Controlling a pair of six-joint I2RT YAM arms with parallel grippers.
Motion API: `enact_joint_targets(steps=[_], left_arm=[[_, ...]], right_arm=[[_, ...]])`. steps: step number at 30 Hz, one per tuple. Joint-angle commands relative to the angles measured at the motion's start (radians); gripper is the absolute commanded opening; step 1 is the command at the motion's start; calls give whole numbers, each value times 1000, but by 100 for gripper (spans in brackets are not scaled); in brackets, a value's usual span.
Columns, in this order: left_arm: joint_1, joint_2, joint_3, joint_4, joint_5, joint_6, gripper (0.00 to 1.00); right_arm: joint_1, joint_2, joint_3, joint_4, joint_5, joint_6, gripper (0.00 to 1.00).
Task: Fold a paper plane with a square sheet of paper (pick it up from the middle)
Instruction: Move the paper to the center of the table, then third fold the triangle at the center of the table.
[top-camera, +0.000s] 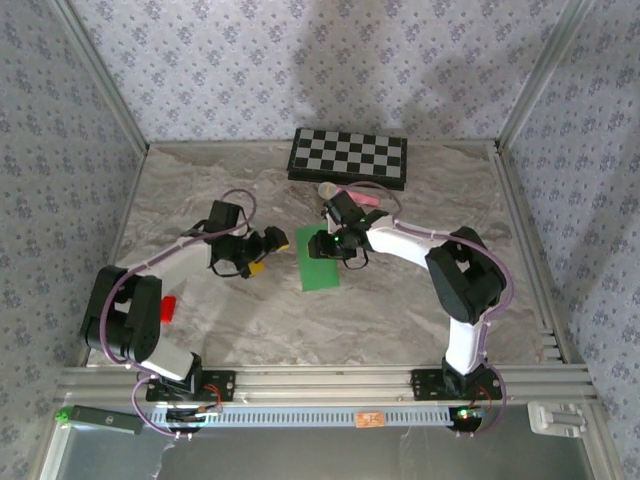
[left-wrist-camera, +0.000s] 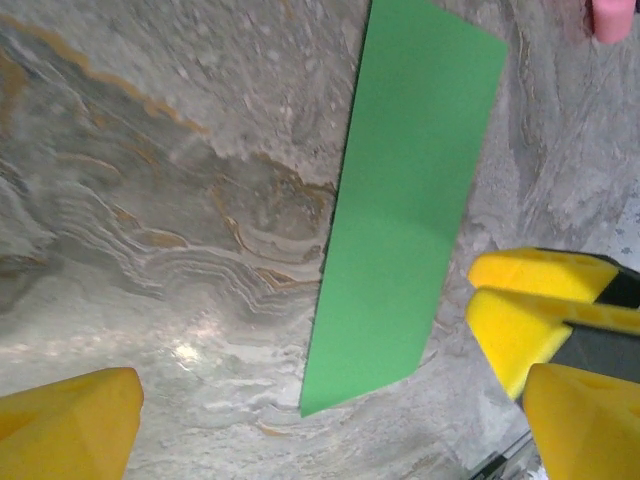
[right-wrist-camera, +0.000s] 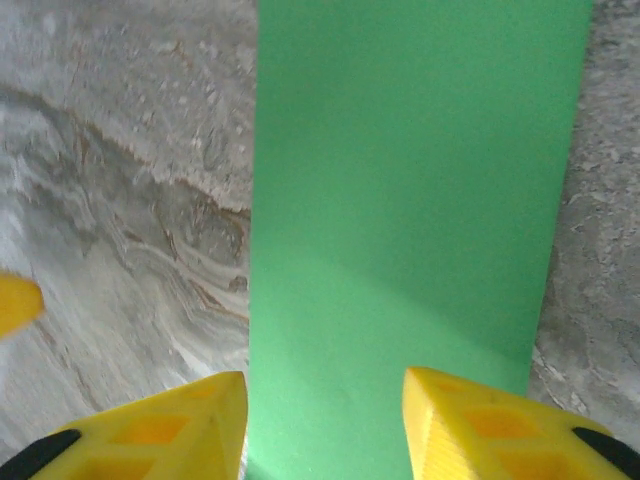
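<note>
No words or numbers can be read; the orange tag (top-camera: 370, 418) on the front rail (top-camera: 300, 381) is too small to read.

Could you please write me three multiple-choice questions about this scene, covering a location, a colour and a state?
1. Where is the checkered board? A at the far edge of the table; B beside the arm bases; C propped upright on a side wall.
2. What colour is the sheet of paper? A white; B green; C pink.
3. How does the sheet of paper lie? A crumpled into a ball; B lifted off the table; C flat on the table as a long rectangle.
Answers: 1 A, the top view shows it near the back wall; 2 B, all three views show bright green; 3 C, both wrist views show it flat with straight edges.
</note>
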Motion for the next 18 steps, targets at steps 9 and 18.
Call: enact_joint_targets(steps=[9,18], left_arm=[[-94,73,-39,131,54,-124,74],[-122,136,-34,169,88,-122,49]], right_arm=[[-9,61,-74,49,30,160,42],[-25,88,-147,74,17,198,42]])
